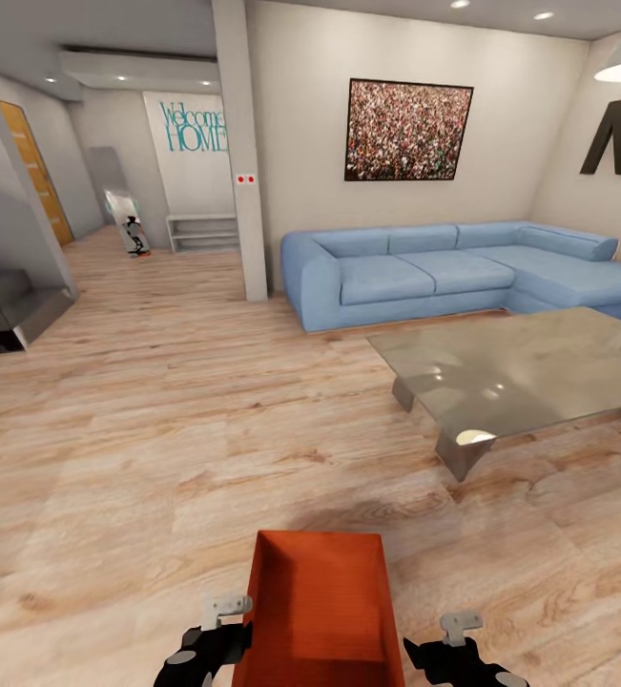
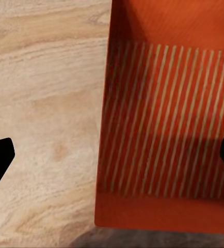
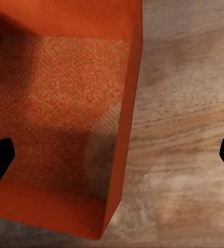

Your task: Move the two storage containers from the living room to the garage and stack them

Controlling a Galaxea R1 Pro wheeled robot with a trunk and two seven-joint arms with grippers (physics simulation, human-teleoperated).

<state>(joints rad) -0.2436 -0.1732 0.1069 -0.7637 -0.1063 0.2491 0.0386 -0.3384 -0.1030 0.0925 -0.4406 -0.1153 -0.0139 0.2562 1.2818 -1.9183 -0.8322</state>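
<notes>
I see one shallow, lidless orange-red rectangular plastic bin (image 1: 321, 611) on light wood planks (image 1: 110, 458), between my pincers. It looks light, stiff and smooth-walled, so I judge each long side wall the best hold. The left pincer (image 2: 112, 155) and right pincer (image 3: 112, 155) both straddle a wall, released.

Orange-red bin (image 2: 169, 129) on wood plank floor (image 2: 45, 103) — striped inside; left gripper (image 2: 112, 160) fingertips spread wide.
</notes>
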